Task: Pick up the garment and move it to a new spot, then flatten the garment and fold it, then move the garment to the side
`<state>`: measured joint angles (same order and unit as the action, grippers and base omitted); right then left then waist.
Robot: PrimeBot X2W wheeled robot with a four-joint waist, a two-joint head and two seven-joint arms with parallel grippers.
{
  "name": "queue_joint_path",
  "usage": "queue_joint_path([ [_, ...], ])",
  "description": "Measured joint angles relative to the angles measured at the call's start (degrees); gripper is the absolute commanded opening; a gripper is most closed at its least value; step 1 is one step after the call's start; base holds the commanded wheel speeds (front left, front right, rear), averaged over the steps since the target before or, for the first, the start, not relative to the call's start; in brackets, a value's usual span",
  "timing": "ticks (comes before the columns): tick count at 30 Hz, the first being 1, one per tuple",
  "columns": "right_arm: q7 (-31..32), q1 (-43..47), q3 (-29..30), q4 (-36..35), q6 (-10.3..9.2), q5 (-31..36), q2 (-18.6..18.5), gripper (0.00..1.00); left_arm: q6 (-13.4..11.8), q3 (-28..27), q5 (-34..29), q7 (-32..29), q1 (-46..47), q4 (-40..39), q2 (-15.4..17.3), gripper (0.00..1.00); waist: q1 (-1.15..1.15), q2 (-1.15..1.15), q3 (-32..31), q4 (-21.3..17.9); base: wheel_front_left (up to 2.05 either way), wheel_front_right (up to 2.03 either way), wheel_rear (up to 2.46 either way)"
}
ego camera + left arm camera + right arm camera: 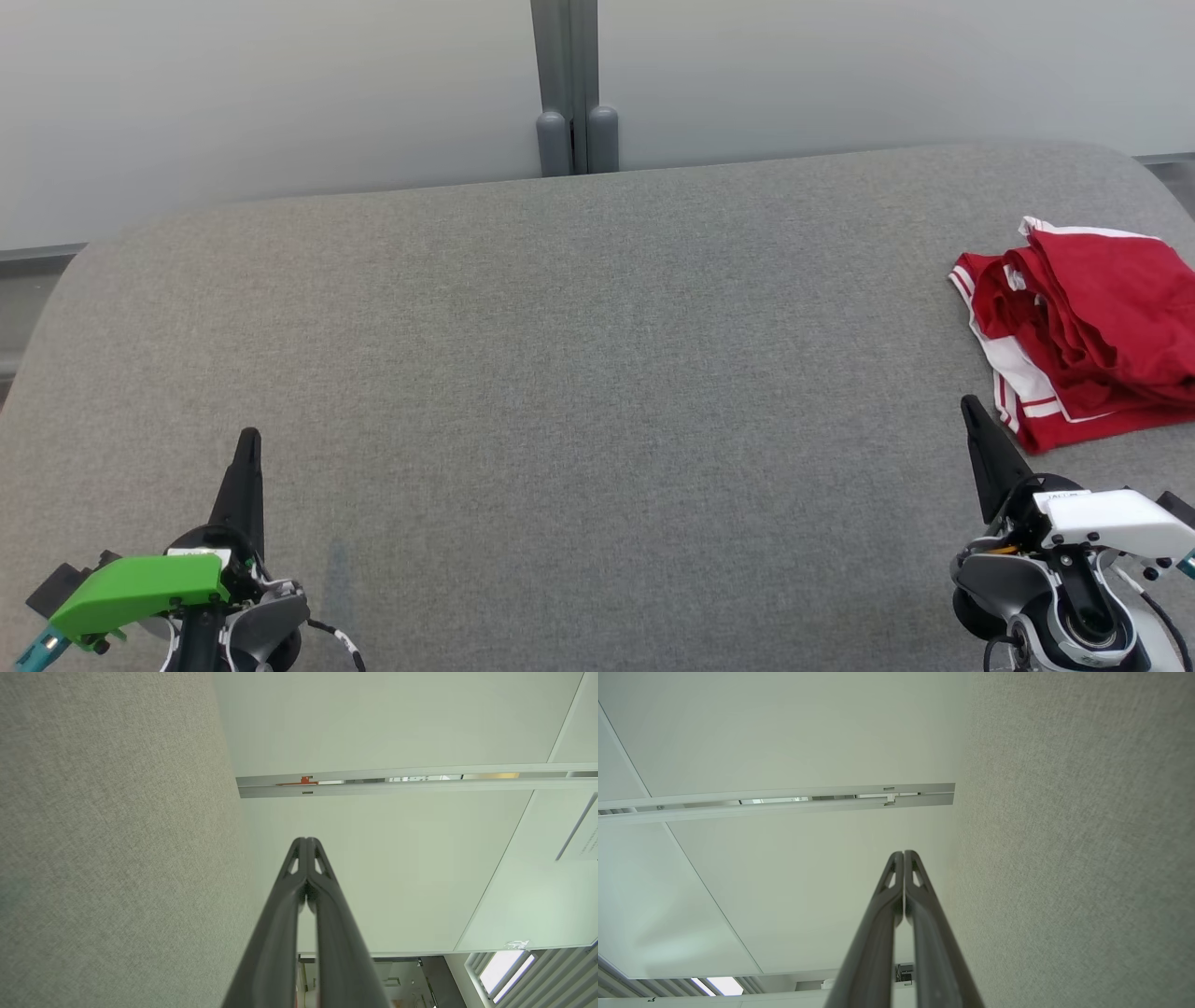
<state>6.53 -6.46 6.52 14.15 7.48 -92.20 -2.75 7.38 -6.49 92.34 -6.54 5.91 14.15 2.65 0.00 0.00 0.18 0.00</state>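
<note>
Work surface: broad grey woven-fabric pad with rounded corners; wide bare middle, room enough to spread cloth flat.
Task item: red jersey garment with white trim and stripes; lies at the far right of the pad, running off the head view's right edge; gathered in several rumpled layers, edges not squared.
Left gripper: two long dark fingers under a green housing; lower left, over the pad's near edge, well apart from the garment; jaws pressed tip to tip, nothing between them.
Right gripper: two long dark fingers under a white housing; lower right, tip just beside the garment's near corner, no contact apparent; jaws likewise closed and empty.
Posture: both point forward along the pad at its two sides; probably a parked pose that keeps the middle free.
Backdrop: pale wall panels split by a grey upright post.
Stage, as judged: fits a roughly folded bundle set aside, or equally a loose heap waiting for pick-up; layering settles neither.
Handling: limp cloth, likely to sag and open if lifted by one corner.
</note>
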Motion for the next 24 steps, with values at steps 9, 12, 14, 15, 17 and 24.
queue_joint_path([
  [9,0.00,0.01,0.00,-0.01,-0.01,0.00,0.00,0.00,0.00,0.00,0.00,0.00,0.00,0.00,0.00,0.00,0.00,0.00,0.00,0.00,0.00,0.00,0.00],
  [12,0.00,0.01,0.00,-0.01,-0.01,0.00,0.00,0.00,0.00,0.00,0.00,0.00,0.01,-0.01,0.00,0.00,0.00,0.00,0.00,0.00,0.00,0.00,0.00],
  [14,0.00,0.01,0.00,-0.01,0.00,0.00,0.00,0.00,0.00,0.00,0.00,0.00,0.01,-0.01,0.00,0.00,0.00,0.00,0.00,0.00,0.00,0.00,0.00],
  [15,0.00,0.01,0.00,-0.01,-0.01,0.00,0.00,0.00,0.00,0.00,0.00,0.00,0.01,-0.01,0.00,0.00,0.00,0.00,0.00,0.00,0.00,0.00,0.00],
  [17,0.00,0.01,0.00,-0.01,-0.01,0.00,0.00,0.00,0.00,0.00,0.00,0.00,0.01,-0.01,0.00,0.00,0.00,0.00,0.00,0.00,0.00,0.00,0.00],
  [24,0.00,0.01,0.00,-0.01,-0.01,0.00,0.00,0.00,0.01,0.00,0.00,0.00,0.01,-0.01,0.00,0.00,0.00,0.00,0.00,0.00,0.00,0.00,0.00],
])
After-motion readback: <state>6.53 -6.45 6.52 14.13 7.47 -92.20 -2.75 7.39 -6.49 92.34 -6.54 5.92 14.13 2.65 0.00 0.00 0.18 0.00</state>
